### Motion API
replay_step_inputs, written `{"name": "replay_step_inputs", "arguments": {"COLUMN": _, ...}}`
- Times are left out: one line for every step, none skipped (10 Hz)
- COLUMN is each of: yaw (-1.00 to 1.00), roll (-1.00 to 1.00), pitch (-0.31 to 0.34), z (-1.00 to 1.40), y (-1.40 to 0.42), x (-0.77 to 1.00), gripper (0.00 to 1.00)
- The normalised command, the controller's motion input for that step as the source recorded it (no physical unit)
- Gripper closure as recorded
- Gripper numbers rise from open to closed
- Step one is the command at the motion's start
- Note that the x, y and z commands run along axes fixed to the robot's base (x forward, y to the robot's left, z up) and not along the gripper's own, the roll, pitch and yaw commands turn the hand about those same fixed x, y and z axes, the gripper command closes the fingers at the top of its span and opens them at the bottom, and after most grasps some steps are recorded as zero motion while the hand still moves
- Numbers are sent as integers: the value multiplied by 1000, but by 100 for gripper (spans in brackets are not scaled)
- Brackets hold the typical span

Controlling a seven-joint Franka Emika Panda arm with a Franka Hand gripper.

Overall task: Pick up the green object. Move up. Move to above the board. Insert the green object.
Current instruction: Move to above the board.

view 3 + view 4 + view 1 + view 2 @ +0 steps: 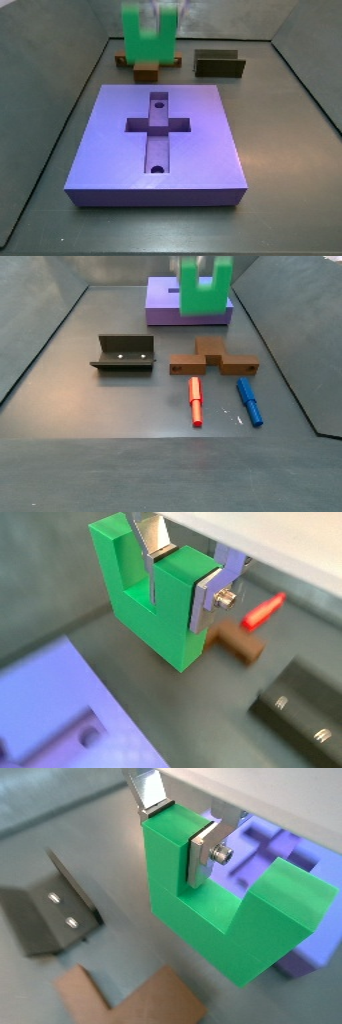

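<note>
Aloft, end effector (183,582) gripping matte U-shaped green object (158,622)

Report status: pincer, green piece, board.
Pincer shut on green piece, lifted off floor. Board recess open, piece not yet above it. Nothing blocking.

Tool (185,574) up in air, upper centre of wrist frame, fingers pointing down. Silver finger plates (203,853) clamped on one prong of green object (227,908), block hanging clear below. In side view, tool (154,22) blurred at top edge, left of centre; arm out of shot.
</note>
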Motion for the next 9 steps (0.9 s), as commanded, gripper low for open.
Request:
{"name": "replay_step_inputs", "arguments": {"yaw": 2, "roll": -31, "pitch": 1, "z": 1400, "y": 4, "x": -39, "gripper": 100}}
{"name": "replay_step_inputs", "arguments": {"yaw": -7, "roll": -39, "pitch": 30, "z": 1400, "y": 14, "x": 10, "gripper": 100}}
{"name": "replay_step_inputs", "arguments": {"yaw": -2, "roll": -42, "pitch": 75, "z": 983, "y": 7, "x": 25, "gripper": 100}}
{"name": "replay_step_inputs", "arguments": {"yaw": -7, "roll": -37, "pitch": 77, "z": 589, "y": 9, "x": 26, "gripper": 100}}
{"name": "replay_step_inputs", "arguments": {"yaw": -7, "roll": -51, "pitch": 60, "z": 310, "y": 7, "x": 34, "gripper": 100}}
{"name": "replay_step_inputs", "arguments": {"yaw": -1, "roll": -53, "pitch": 52, "z": 206, "y": 8, "x": 23, "gripper": 100}}
{"name": "replay_step_inputs", "arguments": {"yaw": -401, "roll": 4, "pitch": 123, "z": 357, "y": -1400, "x": 15, "gripper": 100}}
{"name": "replay_step_inputs", "arguments": {"yaw": -338, "roll": 63, "pitch": 110, "z": 328, "y": -1400, "x": 9, "gripper": 100}}
{"name": "replay_step_inputs", "arguments": {"yaw": -188, "roll": 75, "pitch": 108, "z": 340, "y": -1400, "x": 29, "gripper": 100}}
